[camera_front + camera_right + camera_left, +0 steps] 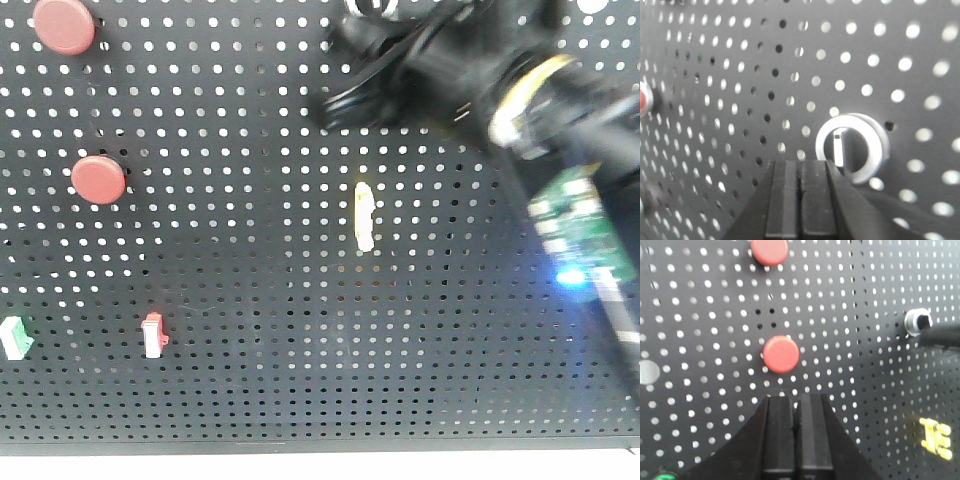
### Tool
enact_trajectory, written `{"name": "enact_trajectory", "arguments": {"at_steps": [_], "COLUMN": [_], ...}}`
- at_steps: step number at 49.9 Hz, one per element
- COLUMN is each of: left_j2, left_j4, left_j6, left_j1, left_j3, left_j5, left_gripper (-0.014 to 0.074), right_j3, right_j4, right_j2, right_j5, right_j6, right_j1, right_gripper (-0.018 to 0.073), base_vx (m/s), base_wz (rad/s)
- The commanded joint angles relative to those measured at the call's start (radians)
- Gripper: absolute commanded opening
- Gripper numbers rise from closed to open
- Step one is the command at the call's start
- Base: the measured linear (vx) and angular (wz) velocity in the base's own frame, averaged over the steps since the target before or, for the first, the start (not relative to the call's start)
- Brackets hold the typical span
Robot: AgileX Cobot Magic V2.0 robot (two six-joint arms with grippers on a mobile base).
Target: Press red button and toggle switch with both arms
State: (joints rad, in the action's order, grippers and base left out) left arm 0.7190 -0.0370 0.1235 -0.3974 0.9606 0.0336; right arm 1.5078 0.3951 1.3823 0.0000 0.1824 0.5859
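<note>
On the black pegboard [250, 300] the larger red button [65, 25] sits at the top left, with the smaller red button [98, 180] below it. In the left wrist view the larger button [769, 250] is at the top edge. My left gripper [795, 400] is shut and empty, just below the smaller button [781, 354] and apart from it. The toggle switch [852, 147], a silver lever in a silver ring, is close up. My right gripper [800, 162] is shut, its tips at the ring's lower left edge. The switch shows in part at the top edge of the front view.
A cream-yellow elongated switch [366, 215] is mid-board. A red clip-shaped switch [152, 335] and a green-and-white switch [15, 337] sit lower left. The board's bottom edge [320, 445] runs along the frame's foot. A red button shows at the right wrist view's left edge [642, 100].
</note>
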Motion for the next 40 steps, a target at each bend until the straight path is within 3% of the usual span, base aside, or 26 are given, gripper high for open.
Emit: {"name": "enact_trajectory", "arguments": {"at_steps": [1,27,33,38,39,40], "left_j2": [-0.001,-0.001,-0.001,-0.001,-0.001,-0.001], "left_j4": [-0.003,-0.003,-0.003,-0.003,-0.003,-0.003], "left_j6": [-0.008,-0.008,-0.008,-0.008,-0.008,-0.008], "left_j1": [-0.002,-0.002,-0.002,-0.002,-0.002,-0.002], "left_j3": [0.024,0.024,0.024,0.024,0.024,0.024], "left_j5": [-0.076,-0.076,-0.075,-0.075,-0.075,-0.075], "left_gripper": [0.0,0.0,0.0,0.0,0.0,0.0], "right_j3": [0.035,0.035,0.025,-0.054,-0.191,-0.207], "right_j4": [0.0,-0.004,-0.006,-0.003,-0.004,-0.004], "right_j2": [-0.047,-0.064,-0.114,-0.188,-0.289,-0.301], "right_j5": [-0.043,-0.057,0.0,0.019,-0.017,-0.017], "right_j6": [-0.026,-0.018,-0.012,-0.028,-0.035,-0.035], "right_j1": [-0.022,-0.007,0.018,0.048,0.049,0.049], "right_gripper": [-0.0003,-0.0003,-0.0003,-0.0003,-0.0003,-0.0003], "base_vx": [0.0,0.0,0.0,0.0,0.0,0.0], "base_wz": [0.0,0.0,0.0,0.0,0.0,0.0]}}
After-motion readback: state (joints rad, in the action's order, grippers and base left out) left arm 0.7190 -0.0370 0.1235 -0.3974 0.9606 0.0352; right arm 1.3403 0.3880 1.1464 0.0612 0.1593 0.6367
